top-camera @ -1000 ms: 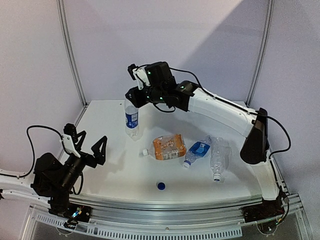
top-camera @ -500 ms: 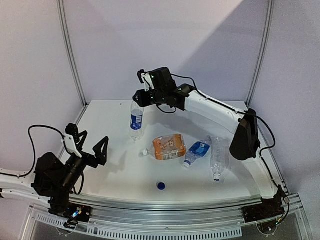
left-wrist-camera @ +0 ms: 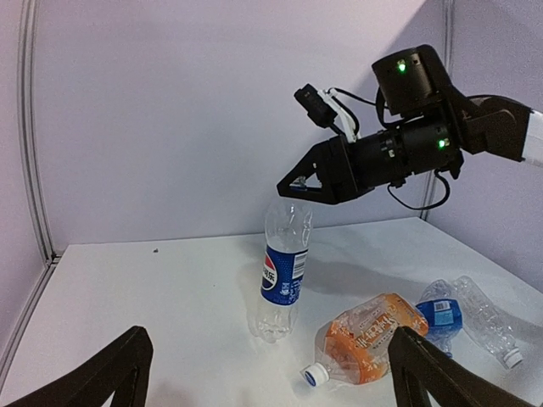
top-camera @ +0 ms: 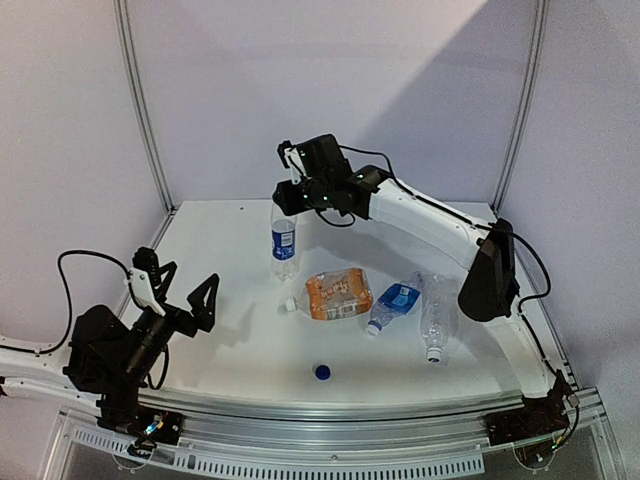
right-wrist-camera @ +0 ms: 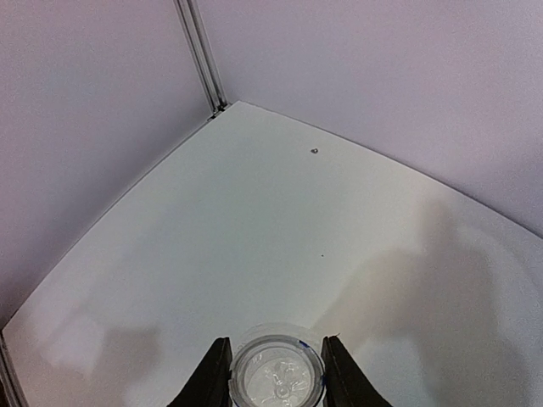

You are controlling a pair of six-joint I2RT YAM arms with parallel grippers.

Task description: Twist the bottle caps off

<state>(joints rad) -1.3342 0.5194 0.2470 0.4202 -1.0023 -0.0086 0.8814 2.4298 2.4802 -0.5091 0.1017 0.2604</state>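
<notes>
Left arm (top-camera: 105, 350) folded low at near left corner of white counter (top-camera: 215, 245), wrist tilted upward. Left gripper (top-camera: 180, 285) spread fully wide, black fingers (left-wrist-camera: 114, 373) gripping nothing. Right arm (top-camera: 430, 220) stretched far out toward back of counter, wrist roughly level and pointing left. Right gripper (top-camera: 284, 198) partly closed, fingers (right-wrist-camera: 214, 377) pinching either side of neck of upright clear plastic bottle with blue label (top-camera: 284, 240).

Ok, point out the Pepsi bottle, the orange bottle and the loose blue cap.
Pepsi bottle (left-wrist-camera: 282, 275): left wrist view, on its blue label.
orange bottle (top-camera: 338, 295): top view, middle of its body.
loose blue cap (top-camera: 322, 372): top view, on its top.
</notes>
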